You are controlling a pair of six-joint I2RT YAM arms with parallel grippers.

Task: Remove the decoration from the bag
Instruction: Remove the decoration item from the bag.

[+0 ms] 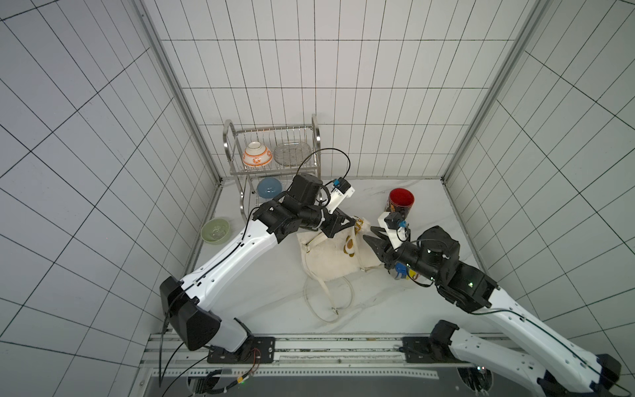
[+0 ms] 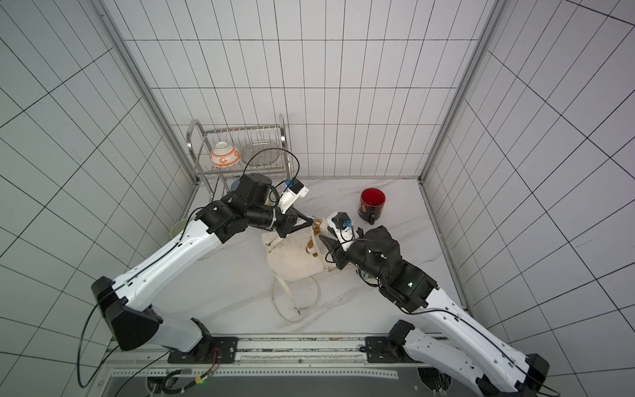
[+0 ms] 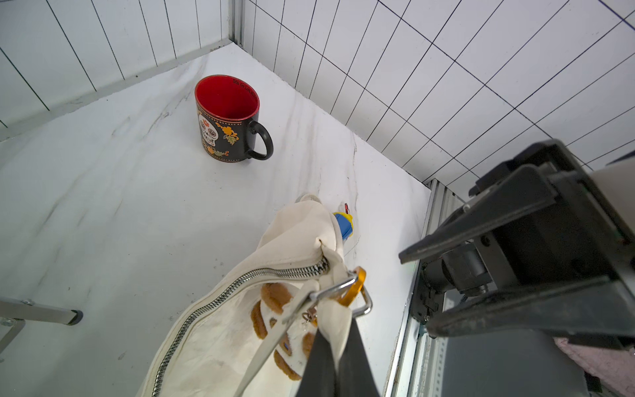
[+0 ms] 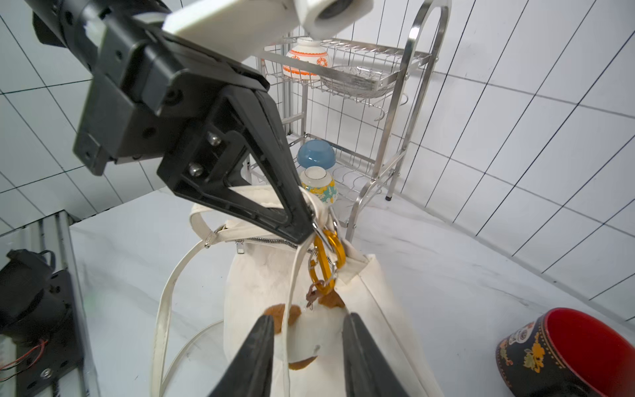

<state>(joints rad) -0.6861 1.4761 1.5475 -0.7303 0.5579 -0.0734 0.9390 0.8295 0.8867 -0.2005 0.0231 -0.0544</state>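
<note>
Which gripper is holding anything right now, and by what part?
Left gripper pinches the cream fabric shoulder bag by its strap tab beside the orange carabiner; right gripper stands open, holding nothing.

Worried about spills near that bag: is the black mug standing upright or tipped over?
Upright. The mug stands on its base on the table, with its red mouth facing up and its handle out to the side.

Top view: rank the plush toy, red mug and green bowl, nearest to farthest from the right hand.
1. The plush toy, lying on the bag beside the right hand.
2. The red mug, behind, toward the back wall.
3. The green bowl, far across on the left arm's side.
</note>
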